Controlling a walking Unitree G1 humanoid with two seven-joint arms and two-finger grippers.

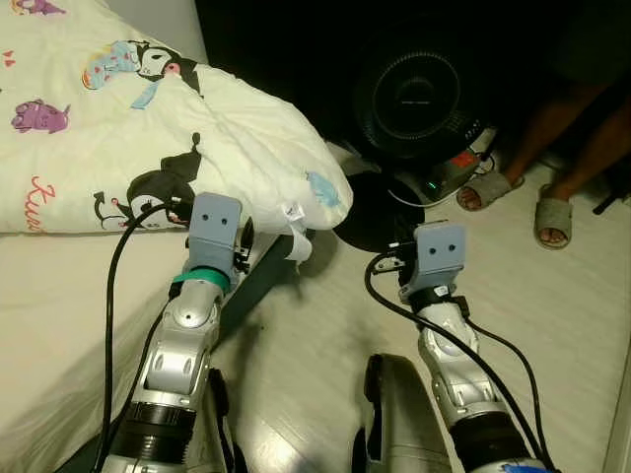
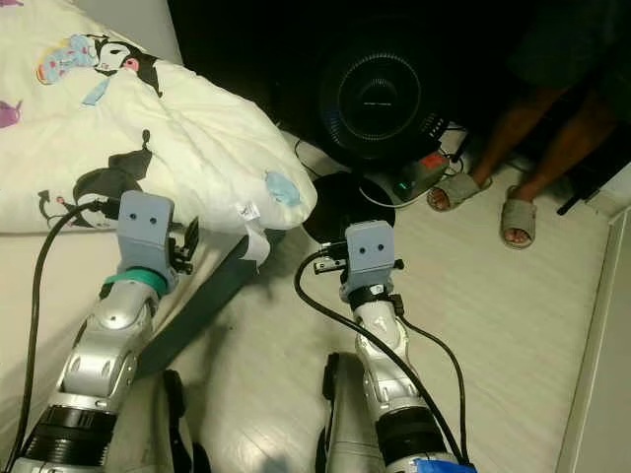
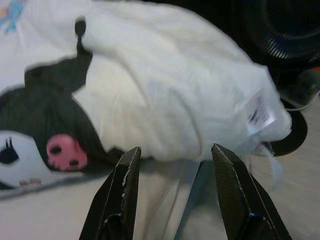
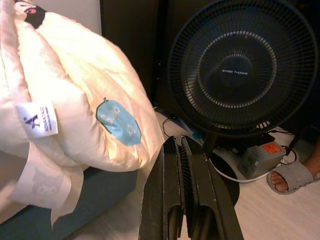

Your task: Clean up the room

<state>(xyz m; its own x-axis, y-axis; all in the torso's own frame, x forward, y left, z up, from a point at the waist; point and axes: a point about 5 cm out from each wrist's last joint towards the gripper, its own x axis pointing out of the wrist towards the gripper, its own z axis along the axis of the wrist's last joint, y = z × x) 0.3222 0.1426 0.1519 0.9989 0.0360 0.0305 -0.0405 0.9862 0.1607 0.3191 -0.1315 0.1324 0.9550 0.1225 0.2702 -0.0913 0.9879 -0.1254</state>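
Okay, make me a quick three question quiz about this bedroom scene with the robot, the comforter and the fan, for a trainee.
1. True or false: the left gripper has its fingers apart, facing the comforter.
2. What stands on the floor past the right gripper? A) black fan B) stool C) basket
3. Fill in: a person's feet wear grey ____.

Key
1. True.
2. A, the black fan.
3. Slippers.
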